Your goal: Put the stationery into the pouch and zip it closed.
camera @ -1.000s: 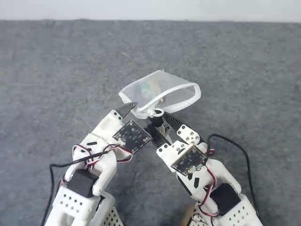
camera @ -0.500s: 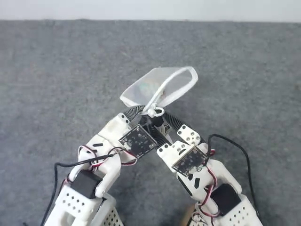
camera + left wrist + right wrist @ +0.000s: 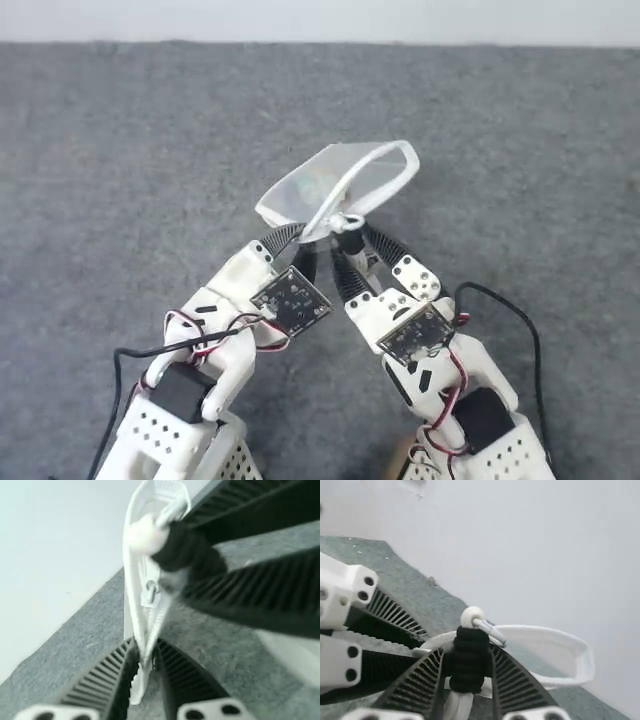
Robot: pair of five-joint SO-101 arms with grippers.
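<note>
Two arms come up from the near edge of the grey worktop (image 3: 120, 150) in the high view. Their bases sit at 7 and 5 o'clock and their tips meet just above centre.

The left end effector (image 3: 296, 242) is nearly closed, pinched on the white zip edge of the pouch (image 3: 345, 185) at the pouch's 7 o'clock corner. In the left wrist view, its two ribbed black fingers (image 3: 112, 680) clamp the thin edge strip between them.

The pouch is white mesh, held up and tilted between both arms, and runs from the tips toward 1 o'clock. Its mouth is not zipped. The white rim (image 3: 413, 170) stands open as a loop at the 1 o'clock end, which the right wrist view shows against the pale wall. A small greenish item (image 3: 318, 182) shows through the mesh on the pouch's 10 o'clock side, too blurred to name. The metal zip slider (image 3: 149, 592) sits on the edge strip, between the two grips.

The right end effector (image 3: 352, 240) is just beside the left one, at its 3 o'clock. It is closed on a black ribbed pull (image 3: 469, 662) at the zip, and a white bead (image 3: 471, 616) sticks out past the fingertips.

A black cable (image 3: 520, 330) loops off the right arm at 4 o'clock.
</note>
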